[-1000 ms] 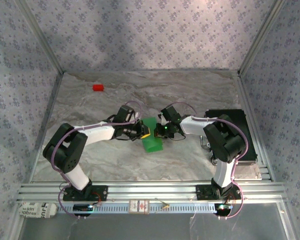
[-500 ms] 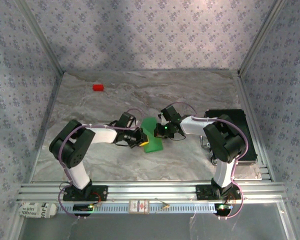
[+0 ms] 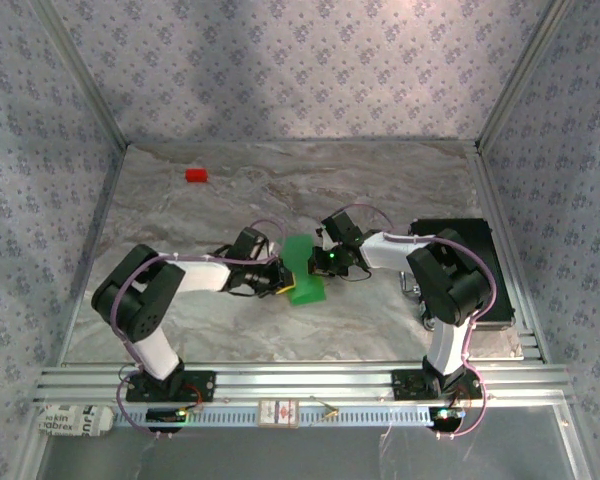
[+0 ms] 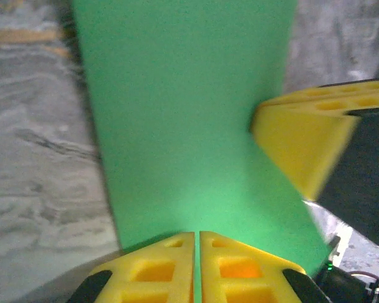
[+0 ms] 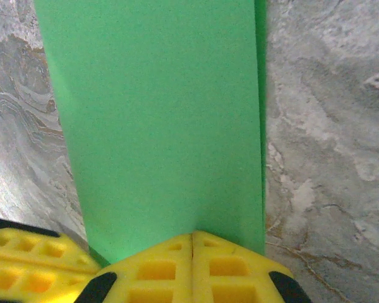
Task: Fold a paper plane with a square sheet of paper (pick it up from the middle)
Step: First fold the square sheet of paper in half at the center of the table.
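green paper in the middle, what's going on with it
A robot is partway through folding the paper. The left gripper and right gripper are each down on top of it, close together. It looks like a narrow folded strip, not yet a plane. A red block sits untouched at the far left.
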